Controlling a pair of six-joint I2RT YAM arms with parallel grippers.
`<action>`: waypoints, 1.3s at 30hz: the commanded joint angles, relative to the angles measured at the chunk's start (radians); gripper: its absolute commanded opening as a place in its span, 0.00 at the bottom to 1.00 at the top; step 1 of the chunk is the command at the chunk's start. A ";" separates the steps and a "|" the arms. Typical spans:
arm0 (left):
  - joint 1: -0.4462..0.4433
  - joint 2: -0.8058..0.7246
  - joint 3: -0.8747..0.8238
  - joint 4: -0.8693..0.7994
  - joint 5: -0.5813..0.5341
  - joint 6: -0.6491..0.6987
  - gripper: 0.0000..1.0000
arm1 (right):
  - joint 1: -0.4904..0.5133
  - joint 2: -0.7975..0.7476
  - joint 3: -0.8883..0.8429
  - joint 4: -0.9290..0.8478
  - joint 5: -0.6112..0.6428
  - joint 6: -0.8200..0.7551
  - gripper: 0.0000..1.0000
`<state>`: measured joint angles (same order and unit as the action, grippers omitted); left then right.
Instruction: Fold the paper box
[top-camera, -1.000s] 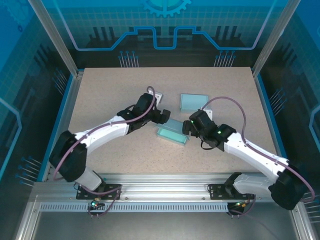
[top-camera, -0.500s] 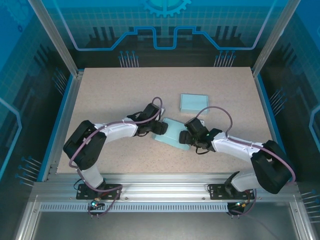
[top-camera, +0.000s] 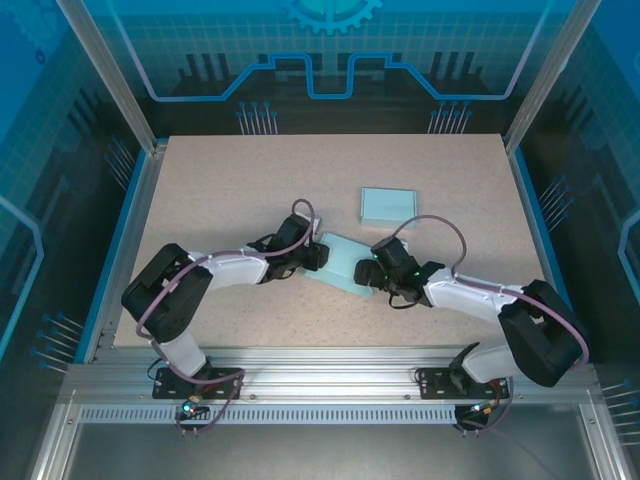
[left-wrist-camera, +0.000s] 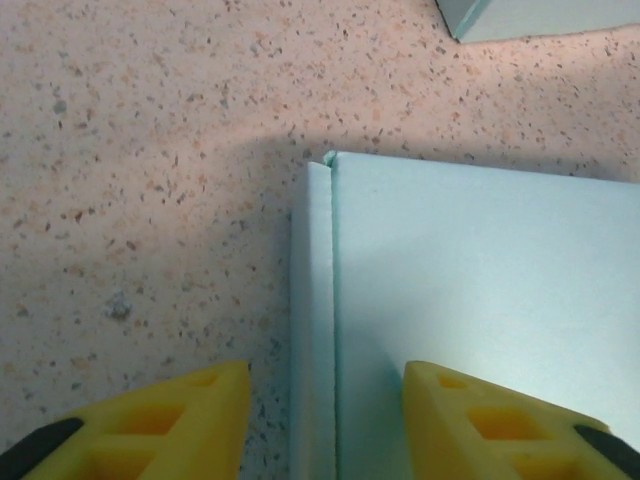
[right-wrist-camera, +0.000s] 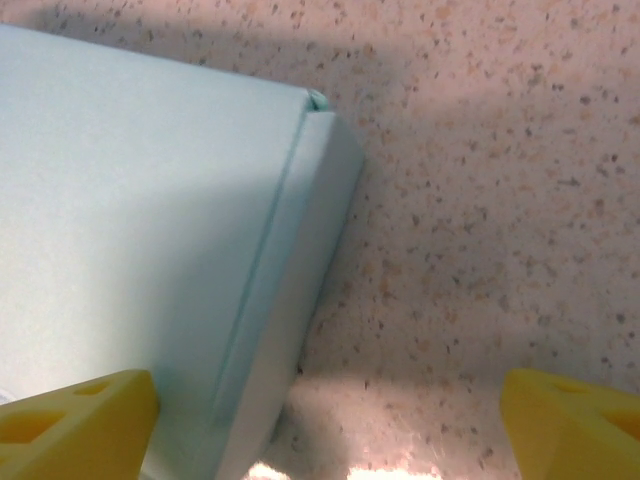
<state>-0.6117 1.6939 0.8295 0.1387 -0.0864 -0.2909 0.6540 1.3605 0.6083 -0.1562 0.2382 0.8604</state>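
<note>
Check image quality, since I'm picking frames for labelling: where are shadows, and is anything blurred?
Left wrist: sharp, a soft shadow darkens the table beside the paper box. Right wrist: shadow rings the box's edge, a bright patch on the table at the bottom. Top external: evenly lit, sharp.

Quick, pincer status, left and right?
Left pincer: open, straddling the paper box edge, not gripping.
Right pincer: open wide, straddling the box's opposite edge, holding nothing.

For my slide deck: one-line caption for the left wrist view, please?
Left gripper, jaws open, straddles an edge of the pale blue paper box on the speckled table.
</note>
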 joint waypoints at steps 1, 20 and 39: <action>0.035 -0.020 -0.090 -0.087 0.074 -0.043 0.41 | -0.019 -0.089 -0.049 0.001 -0.068 0.011 0.92; 0.192 0.014 -0.318 0.238 0.348 -0.265 0.10 | -0.113 -0.125 -0.201 0.377 -0.344 0.073 0.96; 0.208 0.042 -0.315 0.301 0.401 -0.296 0.09 | -0.103 0.144 -0.116 0.704 -0.482 0.110 0.82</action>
<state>-0.4084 1.6814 0.5617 0.5953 0.3126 -0.5785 0.5491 1.4986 0.4625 0.4641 -0.2066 0.9611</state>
